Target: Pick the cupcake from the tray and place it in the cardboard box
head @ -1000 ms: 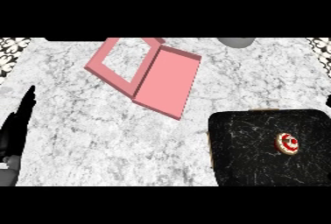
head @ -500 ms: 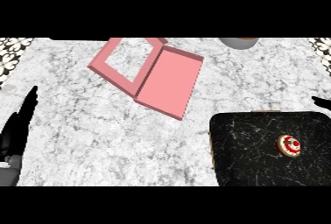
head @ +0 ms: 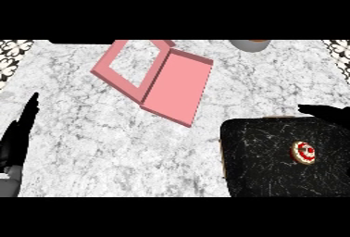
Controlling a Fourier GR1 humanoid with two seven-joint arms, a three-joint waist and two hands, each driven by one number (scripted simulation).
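**Light, soft cupcake: best taken by its sides**

The right hand (head: 331, 113) is half out of view, and I cannot tell whether it is released or clenched. Close by it, the cupcake (head: 305, 152) sits untouched on the tray (head: 259, 157). Its topping would probably smear. The open box (head: 176, 88) lies far to the hand's left across the marble counter (head: 89, 152). The left hand (head: 17, 139) rests released.

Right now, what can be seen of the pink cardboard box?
The pink cardboard box lies open on the white marble counter, upper middle of the view, turned diagonally. Two joined halves: a solid pink panel at right, a low-walled frame at left showing marble pattern inside. Nothing lies in it. Its far corner leaves the view's top. Only the counter touches it.
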